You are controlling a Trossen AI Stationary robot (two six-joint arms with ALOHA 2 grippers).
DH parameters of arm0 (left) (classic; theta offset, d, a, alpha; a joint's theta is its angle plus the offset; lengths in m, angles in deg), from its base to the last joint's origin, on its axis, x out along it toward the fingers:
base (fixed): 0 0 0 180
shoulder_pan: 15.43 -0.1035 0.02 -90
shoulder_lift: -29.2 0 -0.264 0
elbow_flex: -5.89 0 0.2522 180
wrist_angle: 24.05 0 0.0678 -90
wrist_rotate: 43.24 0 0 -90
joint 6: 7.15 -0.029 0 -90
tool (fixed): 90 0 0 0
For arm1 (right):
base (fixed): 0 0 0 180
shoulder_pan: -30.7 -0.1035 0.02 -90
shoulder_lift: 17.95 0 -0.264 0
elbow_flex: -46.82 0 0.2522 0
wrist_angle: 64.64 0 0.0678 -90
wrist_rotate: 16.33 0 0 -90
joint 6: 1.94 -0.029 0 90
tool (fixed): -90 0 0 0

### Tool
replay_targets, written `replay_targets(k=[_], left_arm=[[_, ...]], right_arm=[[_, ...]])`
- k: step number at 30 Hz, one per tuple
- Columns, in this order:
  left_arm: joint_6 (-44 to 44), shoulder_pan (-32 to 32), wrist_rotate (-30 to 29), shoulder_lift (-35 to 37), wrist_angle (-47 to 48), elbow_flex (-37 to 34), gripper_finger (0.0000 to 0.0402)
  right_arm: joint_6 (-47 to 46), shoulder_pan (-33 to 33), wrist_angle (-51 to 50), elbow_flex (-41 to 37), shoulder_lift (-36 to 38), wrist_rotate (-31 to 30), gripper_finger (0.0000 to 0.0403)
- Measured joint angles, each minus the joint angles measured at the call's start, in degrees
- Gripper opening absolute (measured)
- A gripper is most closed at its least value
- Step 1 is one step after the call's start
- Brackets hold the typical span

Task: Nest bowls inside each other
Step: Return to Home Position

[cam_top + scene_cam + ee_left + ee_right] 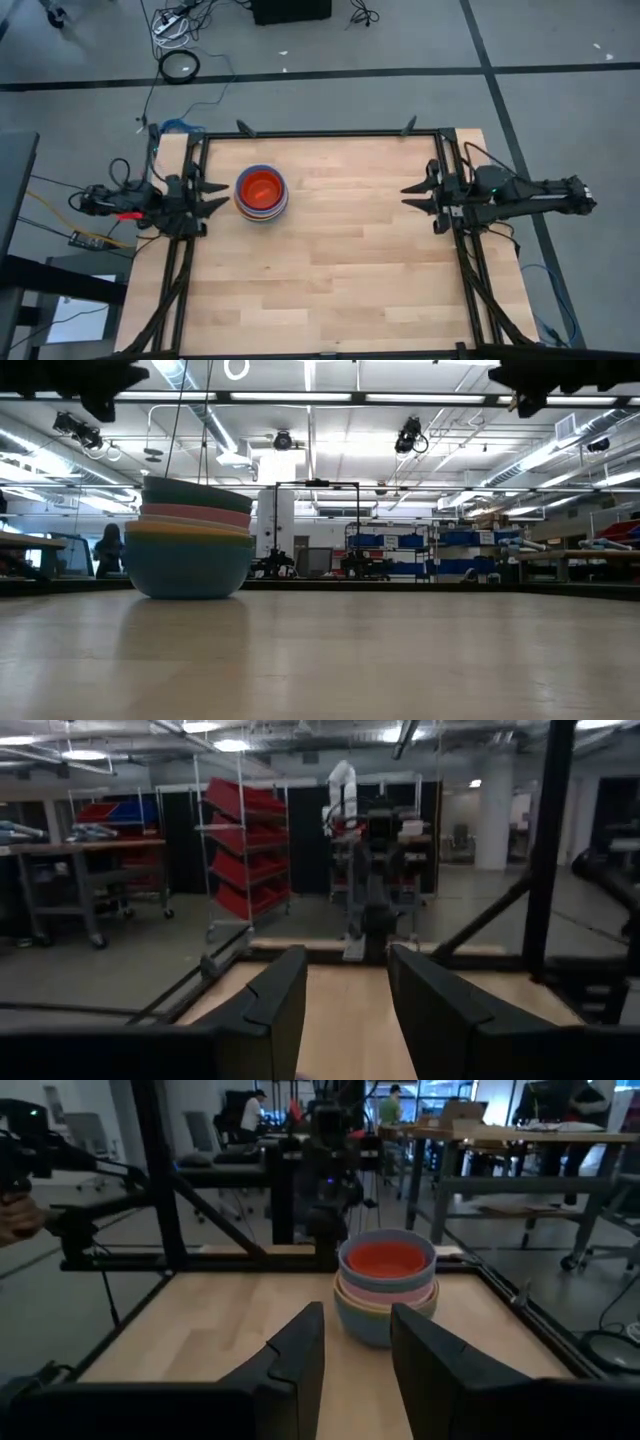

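The bare wooden table (350, 280) lies nearest in the low view. On its left half, closer to the far edge, the bowls (262, 193) stand nested in one upright stack. From the side the lowest one is light blue, with a yellowish rim, a pink rim and a dark teal rim above it. From above, the innermost one is red-orange.

The left gripper (218, 196) hangs over the left edge of the table, just beside the bowls and not touching them. Its fingers (275, 1005) are spread apart and hold nothing. The right gripper (408, 197) hangs over the right edge, well apart from the bowls and pointing toward them. Its fingers (300, 1350) are also spread and empty.

A black frame (320, 133) runs around the table. Beyond it, in the room, a shelf (240, 830) with red bins stands on the floor, and a person (108, 550) shows far behind the bowls.
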Motion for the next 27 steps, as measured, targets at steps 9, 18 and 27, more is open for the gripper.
replay_targets(k=[9, 18, 27], left_arm=[[-0.15, 0.0, -3.28, -0.02, -5.57, -8.5, 0.0152], [-2.5, 0.0, -5.8, -0.04, -16.93, -17.32, 0.0152], [-2.62, -0.02, -7.94, -0.02, -15.79, -18.37, 0.0152]], right_arm=[[-0.78, 2.84, 6.11, -8.28, 0.99, -0.04, 0.0105], [-1.36, 4.28, 7.96, -14.66, 4.68, -0.04, 0.0105], [-1.07, 4.37, 8.12, -18.23, 7.5, -1.28, 0.0105]])
